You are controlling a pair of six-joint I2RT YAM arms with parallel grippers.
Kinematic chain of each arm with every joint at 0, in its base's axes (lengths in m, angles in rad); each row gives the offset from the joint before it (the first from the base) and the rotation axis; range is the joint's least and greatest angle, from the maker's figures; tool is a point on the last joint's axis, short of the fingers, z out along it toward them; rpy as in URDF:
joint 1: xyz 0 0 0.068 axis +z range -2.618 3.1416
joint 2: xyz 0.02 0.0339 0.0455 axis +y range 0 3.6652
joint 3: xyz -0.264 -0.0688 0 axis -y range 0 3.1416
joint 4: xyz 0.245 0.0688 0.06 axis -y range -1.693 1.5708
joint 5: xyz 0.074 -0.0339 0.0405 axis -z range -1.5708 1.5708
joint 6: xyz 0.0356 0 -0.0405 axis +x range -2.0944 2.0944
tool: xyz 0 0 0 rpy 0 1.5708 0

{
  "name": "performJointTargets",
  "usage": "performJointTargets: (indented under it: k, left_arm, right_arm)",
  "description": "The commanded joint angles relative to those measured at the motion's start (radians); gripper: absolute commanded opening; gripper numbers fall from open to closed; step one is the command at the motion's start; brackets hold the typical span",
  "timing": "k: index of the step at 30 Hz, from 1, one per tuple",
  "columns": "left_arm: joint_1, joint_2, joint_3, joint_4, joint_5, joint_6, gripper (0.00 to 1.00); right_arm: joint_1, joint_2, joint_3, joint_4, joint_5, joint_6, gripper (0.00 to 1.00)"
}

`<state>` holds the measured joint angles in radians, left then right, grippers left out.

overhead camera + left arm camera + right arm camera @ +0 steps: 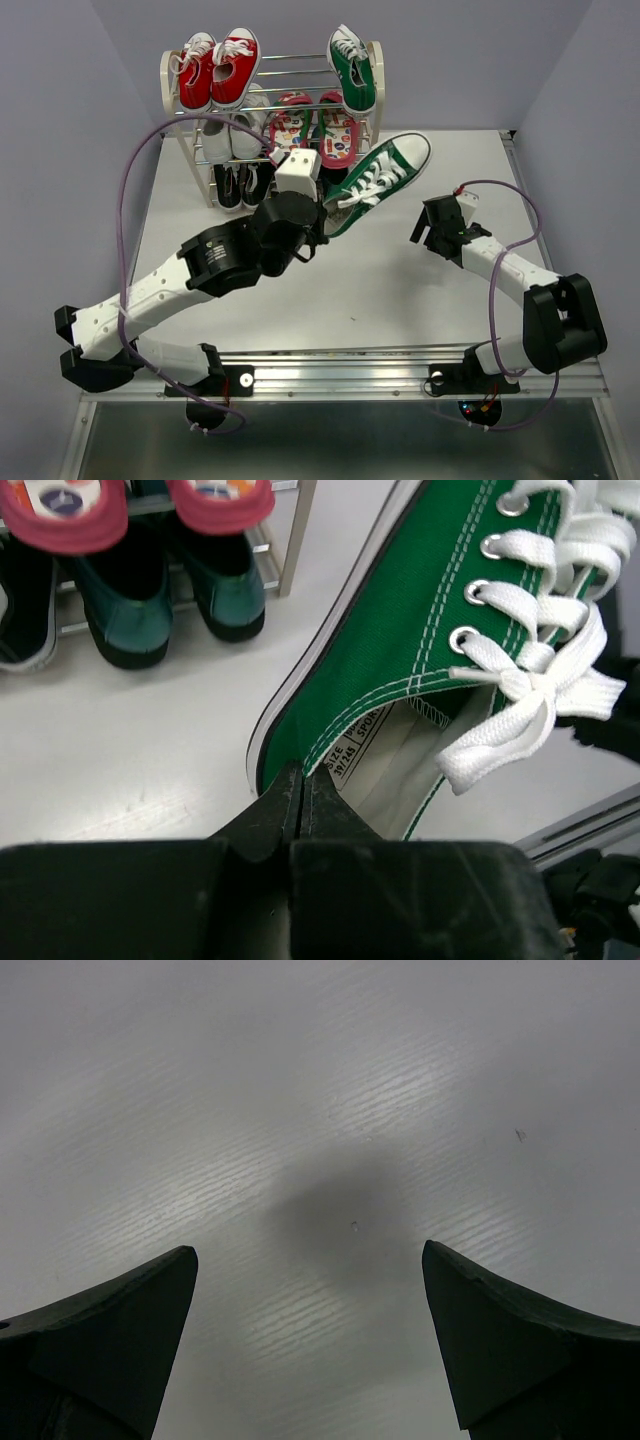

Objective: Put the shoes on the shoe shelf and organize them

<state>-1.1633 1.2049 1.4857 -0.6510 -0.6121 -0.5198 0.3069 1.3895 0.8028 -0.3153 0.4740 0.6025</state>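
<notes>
Before the shelf (pixel 378 75), left gripper (pixel 300 785) pinching green sneaker (pixel 400 650) at heel; right gripper (pixel 308 1250) spread

Left end effector (pixel 328 212) holding 1 green sneaker (pixel 382 172), beside shoe shelf (pixel 296 62)

green sneaker (pixel 400 630), white laces (pixel 535 675), teal slip-ons (pixel 235 595)

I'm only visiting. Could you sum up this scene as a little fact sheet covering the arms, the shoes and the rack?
Left gripper: shut on the heel edge of a green sneaker, in front of the rack
Right gripper: open, empty, over bare table
Top tier: red sneakers, second green sneaker
Middle tier: white sneakers, flip-flops
Bottom tier: black sneakers, teal slip-ons
Not yet shelved: the held sneaker
</notes>
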Motion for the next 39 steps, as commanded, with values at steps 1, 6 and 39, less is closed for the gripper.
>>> performJointTargets:
  k: [1,6,39]
  left_arm:
    - [-0.001,0.011,0.178,0.198,-0.113,0.141,0.0]
    - [0.105,0.11,0.392,0.215,-0.078,0.208,0.0]
    - [0.835,0.39,0.745,0.119,0.219,-0.29,0.0]
  right_arm:
    - [-0.006,0.003,0.021,0.01,0.022,-0.009,1.0]
    - [-0.006,0.006,0.021,0.008,0.005,-0.01,1.0]
    - [-0.006,0.043,0.027,0.01,-0.077,-0.015,1.0]
